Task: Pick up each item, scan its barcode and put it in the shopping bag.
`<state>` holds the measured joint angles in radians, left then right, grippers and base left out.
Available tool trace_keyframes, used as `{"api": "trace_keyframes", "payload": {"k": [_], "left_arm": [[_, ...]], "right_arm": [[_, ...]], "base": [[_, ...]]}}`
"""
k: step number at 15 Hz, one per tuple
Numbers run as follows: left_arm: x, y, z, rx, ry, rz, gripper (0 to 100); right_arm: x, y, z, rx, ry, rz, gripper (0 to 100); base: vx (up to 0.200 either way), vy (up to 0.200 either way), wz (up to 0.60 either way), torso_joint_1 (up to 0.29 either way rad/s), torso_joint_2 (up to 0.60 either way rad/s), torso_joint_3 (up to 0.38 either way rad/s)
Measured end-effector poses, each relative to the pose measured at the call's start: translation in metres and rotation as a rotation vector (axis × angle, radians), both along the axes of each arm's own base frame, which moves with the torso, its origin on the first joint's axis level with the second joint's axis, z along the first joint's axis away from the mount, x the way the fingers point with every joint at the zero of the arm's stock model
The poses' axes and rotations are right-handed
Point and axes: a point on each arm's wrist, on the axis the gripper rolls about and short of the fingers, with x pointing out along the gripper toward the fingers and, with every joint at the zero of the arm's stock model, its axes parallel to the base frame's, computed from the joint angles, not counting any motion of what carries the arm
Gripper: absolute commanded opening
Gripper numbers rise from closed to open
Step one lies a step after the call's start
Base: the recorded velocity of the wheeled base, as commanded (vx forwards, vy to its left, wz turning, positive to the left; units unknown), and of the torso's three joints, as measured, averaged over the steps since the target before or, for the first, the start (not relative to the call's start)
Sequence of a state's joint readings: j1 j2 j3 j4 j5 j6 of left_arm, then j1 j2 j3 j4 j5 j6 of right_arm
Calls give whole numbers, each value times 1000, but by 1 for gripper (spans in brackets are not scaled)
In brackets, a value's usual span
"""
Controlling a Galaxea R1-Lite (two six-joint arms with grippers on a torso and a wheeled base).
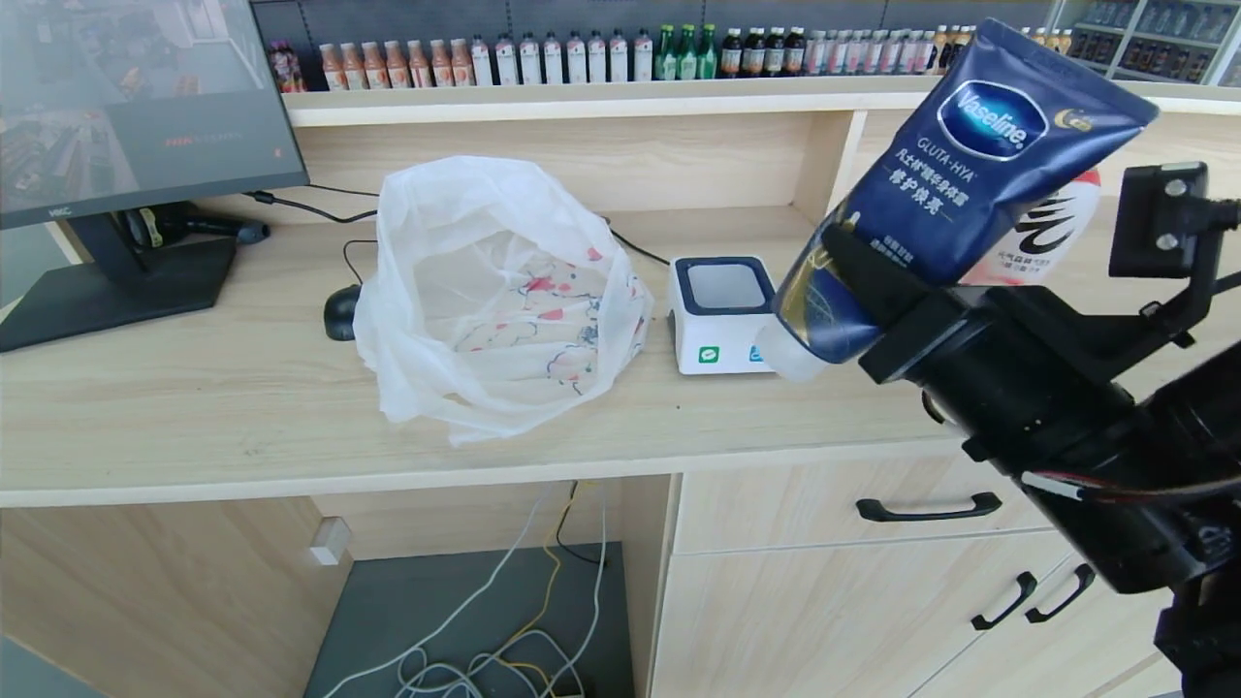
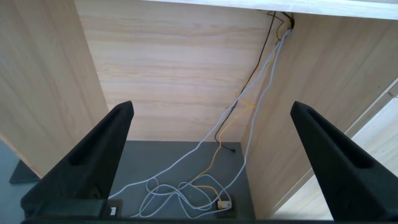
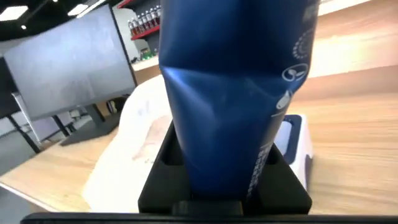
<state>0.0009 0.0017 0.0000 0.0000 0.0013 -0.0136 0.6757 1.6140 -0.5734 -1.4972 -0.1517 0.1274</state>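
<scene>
My right gripper (image 1: pixel 853 291) is shut on a dark blue lotion tube (image 1: pixel 955 179), held up in the air to the right of the white barcode scanner (image 1: pixel 719 312), cap end down toward it. In the right wrist view the tube (image 3: pixel 236 93) stands between the black fingers (image 3: pixel 165 152), with the scanner (image 3: pixel 297 140) just behind. An open white plastic shopping bag (image 1: pixel 499 291) stands on the counter left of the scanner. A white packet with red and black print (image 1: pixel 1052 233) peeks out behind the tube. My left gripper (image 2: pixel 211 155) hangs open below the counter, over cables on the floor.
A monitor (image 1: pixel 136 97) on its stand sits at the counter's far left, with a black mouse (image 1: pixel 341 312) beside the bag. A shelf of bottles (image 1: pixel 620 53) runs along the back. Drawers with black handles (image 1: pixel 926 509) are under the counter on the right.
</scene>
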Motion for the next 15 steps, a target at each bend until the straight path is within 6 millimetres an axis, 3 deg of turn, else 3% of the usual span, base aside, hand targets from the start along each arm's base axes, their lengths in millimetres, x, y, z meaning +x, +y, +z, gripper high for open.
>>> {"api": "trace_keyframes", "payload": {"k": [5,9,12,15], "left_arm": [[0,0,0,2,0,-1,100],[0,0,0,-1,0,0,100],[0,0,0,-2,0,0,100],[0,0,0,-3,1,0,100]], "right_arm": [[-10,-7,-14,-214,-83,-41,0],[-1,-18,-6,-201,-127,-114,0],[11,-34,0,-187,-140,-197,0],[13,-38,1,-184,-140,-212,0]], "base": [[0,0,0,0,0,0],[0,0,0,0,0,0],[0,200,0,-1,4,2],[0,200,0,6,1,4]]}}
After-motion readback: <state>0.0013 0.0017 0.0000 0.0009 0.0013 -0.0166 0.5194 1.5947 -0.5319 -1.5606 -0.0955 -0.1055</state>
